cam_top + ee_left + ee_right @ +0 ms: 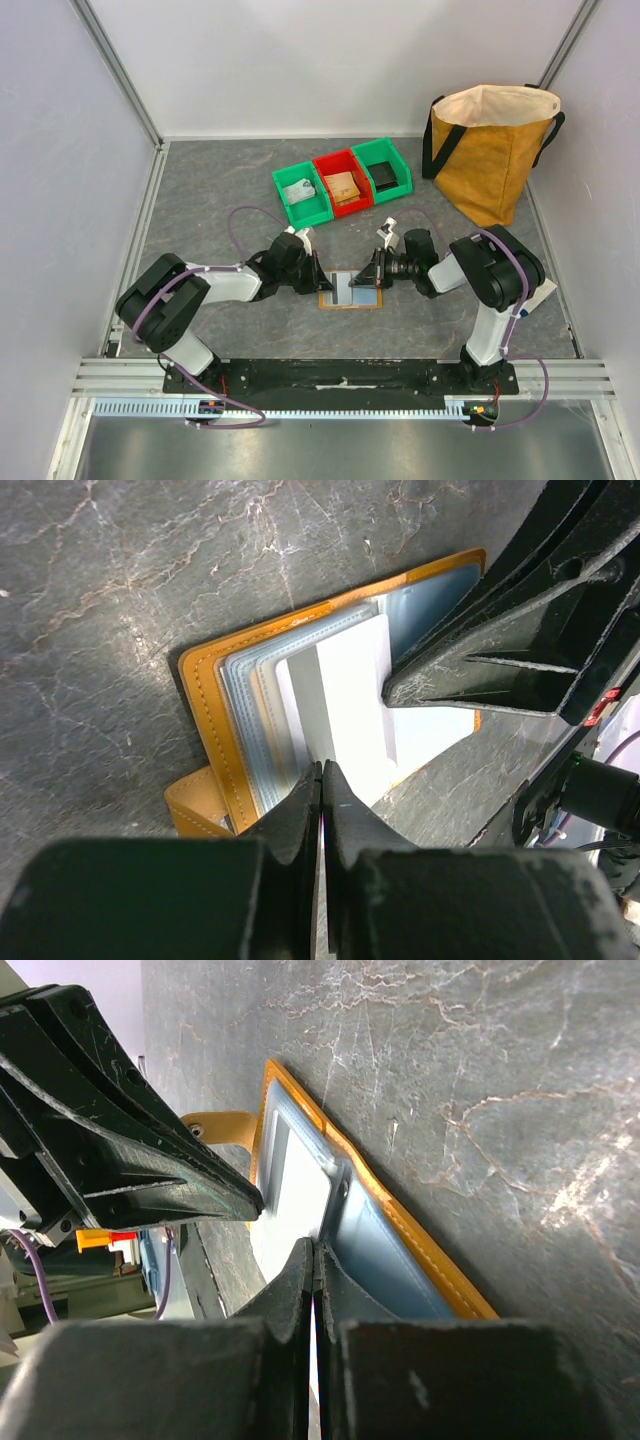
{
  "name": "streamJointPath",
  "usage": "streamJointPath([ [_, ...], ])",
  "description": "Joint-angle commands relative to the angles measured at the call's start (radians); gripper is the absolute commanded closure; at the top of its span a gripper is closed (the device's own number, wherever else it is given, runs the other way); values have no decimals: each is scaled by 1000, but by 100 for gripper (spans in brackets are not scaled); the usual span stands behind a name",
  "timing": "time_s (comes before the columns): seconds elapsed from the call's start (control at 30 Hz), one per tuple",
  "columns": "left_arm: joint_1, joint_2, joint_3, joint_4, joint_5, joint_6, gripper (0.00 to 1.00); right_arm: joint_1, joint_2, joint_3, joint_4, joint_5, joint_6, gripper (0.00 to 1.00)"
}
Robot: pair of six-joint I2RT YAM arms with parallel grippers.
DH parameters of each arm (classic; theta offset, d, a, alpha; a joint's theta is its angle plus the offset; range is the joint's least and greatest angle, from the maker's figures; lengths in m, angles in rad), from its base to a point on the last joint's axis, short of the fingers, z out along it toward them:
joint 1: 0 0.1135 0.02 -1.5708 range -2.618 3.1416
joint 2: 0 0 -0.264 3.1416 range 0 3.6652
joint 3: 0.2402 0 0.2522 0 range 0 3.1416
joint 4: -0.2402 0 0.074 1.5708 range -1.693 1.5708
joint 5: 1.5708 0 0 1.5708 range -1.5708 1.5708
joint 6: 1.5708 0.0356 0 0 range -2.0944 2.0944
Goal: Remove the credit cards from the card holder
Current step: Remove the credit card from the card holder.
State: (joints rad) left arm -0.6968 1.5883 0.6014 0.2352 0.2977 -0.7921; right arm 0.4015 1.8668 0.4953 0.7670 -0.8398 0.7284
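Note:
The card holder [350, 301] lies open on the table between the two arms, tan-orange outside with pale blue pockets [245, 695]. A white credit card [345, 705] sticks out over the pockets. My left gripper [322, 768] is shut, and the near edge of that card runs into the line between its fingertips. My right gripper [317, 1247] is shut at the holder's inner pale blue panel [385, 1260], with a thin white sliver between its fingertips. Each gripper's tip shows in the other's view, resting on the holder. In the top view the left gripper [324, 283] and right gripper [371, 281] face each other across it.
Three small bins stand behind the holder: green [302, 195], red [343, 187] and green [382, 170], each with something in it. A big mustard bag [495, 150] stands at the back right. White walls close in the table.

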Motion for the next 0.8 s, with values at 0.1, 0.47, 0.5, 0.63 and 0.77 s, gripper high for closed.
streamJointPath([
  [0.1,5,-16,-20,-105,-34,24,91,-16,-61,11,-139,25,-96,100],
  [0.47,-10,2,11,-146,-51,54,90,-15,-63,14,-140,21,-83,82],
  [0.5,-13,9,14,-148,-51,54,90,-15,-61,12,-133,18,-80,80],
  [0.63,-21,19,18,-154,-57,56,90,-7,-43,12,-114,16,-70,77],
  [0.77,-23,16,18,-168,-71,56,92,-4,-24,3,-64,10,-44,80],
])
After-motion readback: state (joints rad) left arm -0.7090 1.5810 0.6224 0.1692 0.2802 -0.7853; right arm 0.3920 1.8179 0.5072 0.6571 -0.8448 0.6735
